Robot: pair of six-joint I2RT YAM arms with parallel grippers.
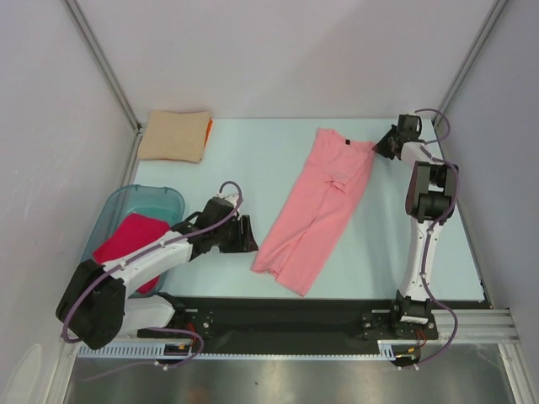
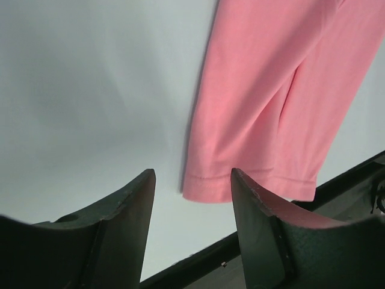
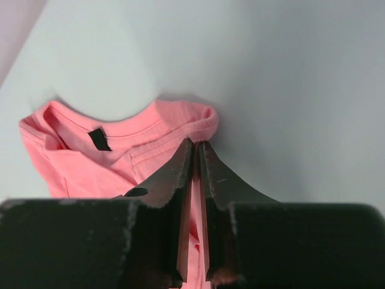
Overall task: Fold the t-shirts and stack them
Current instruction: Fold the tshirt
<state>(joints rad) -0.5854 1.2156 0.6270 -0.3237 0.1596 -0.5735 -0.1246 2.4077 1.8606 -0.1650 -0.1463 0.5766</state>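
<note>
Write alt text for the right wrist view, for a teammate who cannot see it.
The right gripper is pinched shut on a fold of the pink shirt, close to its collar edge. The shirt's dark label shows to the left, and the pale table fills the rest of the view.

1. The pale table (image 1: 253, 160) bears the cloth and a tub.
2. A salmon-pink t-shirt (image 1: 316, 206) lies mid-table, folded into a long slanted strip, collar at the far end.
3. Far left of it sits a folded tan t-shirt (image 1: 174, 135), with the edge of an orange t-shirt (image 1: 209, 128) showing at its side.
4. Near left of it stands a translucent teal tub (image 1: 139, 215).
</note>
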